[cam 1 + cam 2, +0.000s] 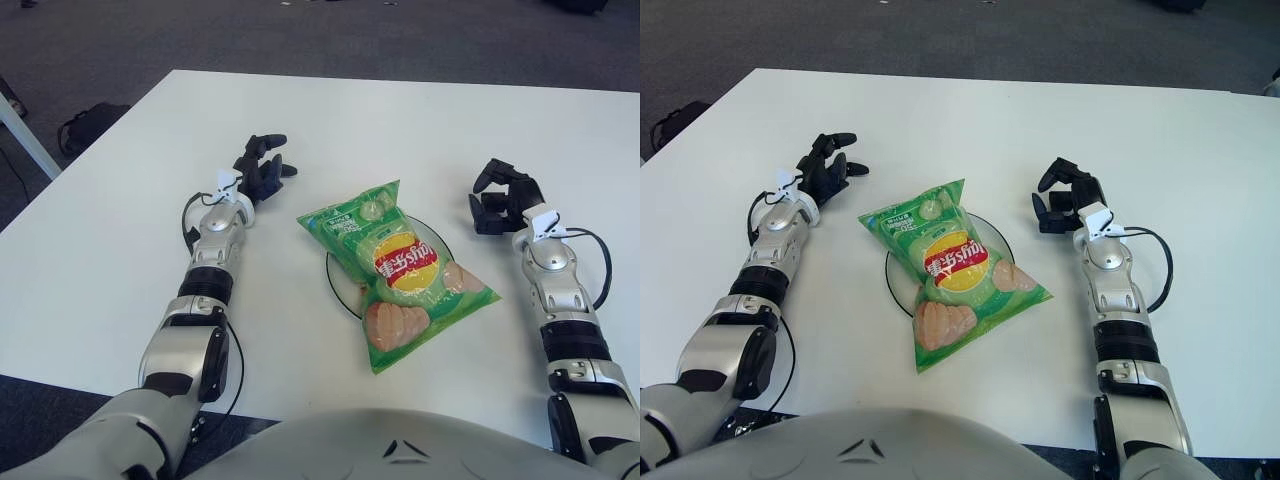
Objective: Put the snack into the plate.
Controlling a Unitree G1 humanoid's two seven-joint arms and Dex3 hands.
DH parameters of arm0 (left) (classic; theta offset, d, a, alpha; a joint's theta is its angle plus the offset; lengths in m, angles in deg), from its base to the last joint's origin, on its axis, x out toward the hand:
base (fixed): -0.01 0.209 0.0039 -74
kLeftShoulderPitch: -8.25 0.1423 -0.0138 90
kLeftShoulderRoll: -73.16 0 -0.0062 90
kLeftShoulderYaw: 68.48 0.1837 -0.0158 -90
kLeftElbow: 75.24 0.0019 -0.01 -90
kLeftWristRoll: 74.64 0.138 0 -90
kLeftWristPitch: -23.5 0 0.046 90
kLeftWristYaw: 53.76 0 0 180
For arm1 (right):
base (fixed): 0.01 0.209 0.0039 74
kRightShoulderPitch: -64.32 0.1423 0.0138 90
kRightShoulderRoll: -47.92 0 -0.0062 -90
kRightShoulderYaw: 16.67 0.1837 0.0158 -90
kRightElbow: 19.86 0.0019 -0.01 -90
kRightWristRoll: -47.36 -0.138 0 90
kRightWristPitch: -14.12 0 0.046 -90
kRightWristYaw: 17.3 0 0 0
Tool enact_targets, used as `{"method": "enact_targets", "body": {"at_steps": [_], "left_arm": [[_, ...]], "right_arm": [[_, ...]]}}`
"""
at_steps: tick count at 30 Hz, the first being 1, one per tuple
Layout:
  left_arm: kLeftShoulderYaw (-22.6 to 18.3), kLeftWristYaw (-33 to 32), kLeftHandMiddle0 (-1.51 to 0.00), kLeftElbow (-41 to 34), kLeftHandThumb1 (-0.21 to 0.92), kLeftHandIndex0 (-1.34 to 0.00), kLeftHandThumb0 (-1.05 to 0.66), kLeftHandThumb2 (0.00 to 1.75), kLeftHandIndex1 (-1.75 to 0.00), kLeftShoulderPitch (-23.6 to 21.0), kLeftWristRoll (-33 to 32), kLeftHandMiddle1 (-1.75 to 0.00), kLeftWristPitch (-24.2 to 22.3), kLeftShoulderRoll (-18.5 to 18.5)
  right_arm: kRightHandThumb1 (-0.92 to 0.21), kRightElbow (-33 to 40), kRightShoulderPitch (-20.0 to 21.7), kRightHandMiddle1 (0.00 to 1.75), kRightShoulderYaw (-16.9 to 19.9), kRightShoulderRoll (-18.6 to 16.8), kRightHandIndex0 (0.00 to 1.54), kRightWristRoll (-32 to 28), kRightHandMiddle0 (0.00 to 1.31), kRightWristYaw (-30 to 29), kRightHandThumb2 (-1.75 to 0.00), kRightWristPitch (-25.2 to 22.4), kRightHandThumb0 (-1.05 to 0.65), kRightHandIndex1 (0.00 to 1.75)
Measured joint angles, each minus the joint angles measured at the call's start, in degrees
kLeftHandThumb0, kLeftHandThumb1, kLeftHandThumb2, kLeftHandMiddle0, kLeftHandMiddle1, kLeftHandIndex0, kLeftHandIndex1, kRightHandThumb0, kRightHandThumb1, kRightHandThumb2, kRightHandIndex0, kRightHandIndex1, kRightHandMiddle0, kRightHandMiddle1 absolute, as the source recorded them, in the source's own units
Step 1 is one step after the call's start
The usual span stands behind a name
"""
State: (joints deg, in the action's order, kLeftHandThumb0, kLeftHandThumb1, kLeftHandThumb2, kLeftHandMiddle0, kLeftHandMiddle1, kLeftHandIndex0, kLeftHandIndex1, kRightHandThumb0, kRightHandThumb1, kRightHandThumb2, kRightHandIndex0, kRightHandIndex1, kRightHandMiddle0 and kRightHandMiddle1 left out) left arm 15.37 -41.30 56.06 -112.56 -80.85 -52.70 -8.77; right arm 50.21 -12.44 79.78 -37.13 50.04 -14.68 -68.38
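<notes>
On the white table [120,230] in front of me, the green snack bag [392,272] lies across the plate [338,283], covering most of it. My left hand [260,168] sits left of the bag, fingers loosely spread, holding nothing. My right hand [505,196] is to its right, fingers curled, empty.

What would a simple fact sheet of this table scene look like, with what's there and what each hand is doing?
Surface: white table
Snack: green chip bag, lying flat across the plate
Plate: clear round plate, mostly hidden under the bag
Left hand: left of the bag, fingers spread, holding nothing
Right hand: right of the bag, fingers curled, holding nothing
Task status: snack appears to be on the plate already
</notes>
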Motion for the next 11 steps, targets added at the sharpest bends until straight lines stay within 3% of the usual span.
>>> {"method": "enact_targets", "body": {"at_steps": [4,11], "left_arm": [[0.7,-2.1,-0.87,-2.2,0.73,-0.31,-0.38,0.78,-1.74,1.0,1.3,-1.74,-1.1,0.1],[1.7,-4.2,-1.08,-7.1,0.60,-0.40,-0.40,0.96,-1.75,4.9,3.0,-1.75,-0.3,0.3]], "right_arm": [[-0.33,0.4,-0.2,1.75,0.7,-0.5,1.29,-0.3,0.61,-0.3,-1.30,-0.4,-0.48,1.75],[-0.33,1.2,-0.6,1.75,1.4,-0.8,1.29,-1.1,0.61,-0.3,-1.30,-1.4,-0.48,1.75]]}}
